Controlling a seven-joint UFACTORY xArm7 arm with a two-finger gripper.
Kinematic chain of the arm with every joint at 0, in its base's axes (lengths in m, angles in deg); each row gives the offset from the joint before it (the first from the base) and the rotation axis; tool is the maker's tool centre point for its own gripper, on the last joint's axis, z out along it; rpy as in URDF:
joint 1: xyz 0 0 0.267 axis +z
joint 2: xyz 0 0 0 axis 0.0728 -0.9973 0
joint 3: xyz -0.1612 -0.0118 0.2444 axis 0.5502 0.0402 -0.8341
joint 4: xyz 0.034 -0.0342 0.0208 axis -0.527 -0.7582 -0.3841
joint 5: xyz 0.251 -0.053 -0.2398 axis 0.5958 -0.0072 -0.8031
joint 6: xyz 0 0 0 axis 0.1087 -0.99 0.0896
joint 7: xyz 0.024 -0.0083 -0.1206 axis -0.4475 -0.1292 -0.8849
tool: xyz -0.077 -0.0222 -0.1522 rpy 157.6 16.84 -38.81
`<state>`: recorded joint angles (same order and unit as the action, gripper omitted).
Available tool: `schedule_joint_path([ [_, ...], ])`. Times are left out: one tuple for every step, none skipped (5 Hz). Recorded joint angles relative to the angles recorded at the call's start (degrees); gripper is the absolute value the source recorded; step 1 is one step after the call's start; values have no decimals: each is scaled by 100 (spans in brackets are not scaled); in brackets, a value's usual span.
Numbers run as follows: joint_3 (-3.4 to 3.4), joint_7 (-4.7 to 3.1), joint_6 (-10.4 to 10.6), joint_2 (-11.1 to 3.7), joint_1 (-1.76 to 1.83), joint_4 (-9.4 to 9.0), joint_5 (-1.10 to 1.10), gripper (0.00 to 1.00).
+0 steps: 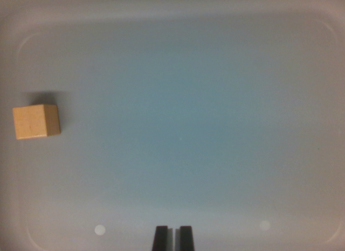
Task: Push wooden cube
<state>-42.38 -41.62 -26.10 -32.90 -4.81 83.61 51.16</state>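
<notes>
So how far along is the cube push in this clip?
Nothing looks done yet. The wooden cube sits near the tray's rim at the wrist view's left, untouched. The pincer is at the bottom centre with its fingertips nearly together, well clear of the cube with bare tray between them. In hand: at most the approach. Left: moving across to the cube, making contact, and the push itself.

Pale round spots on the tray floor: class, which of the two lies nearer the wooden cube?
The spot at the wrist view's lower left, left of the gripper, on the wooden cube's side. The other spot lies lower right.
</notes>
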Motion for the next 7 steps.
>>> schedule_joint_path([
  [0, 0, 0, 0, 0, 0, 0, 0],
  [-13, 22, 54, -23, 15, -33, -5, 0],
  [-13, 22, 54, -23, 15, -33, -5, 0],
  [-34, 58, 138, -59, 38, -86, -13, 0],
  [-34, 58, 138, -59, 38, -86, -13, 0],
  [-64, 108, 258, -110, 71, -160, -24, 0],
  [-64, 108, 258, -110, 71, -160, -24, 0],
])
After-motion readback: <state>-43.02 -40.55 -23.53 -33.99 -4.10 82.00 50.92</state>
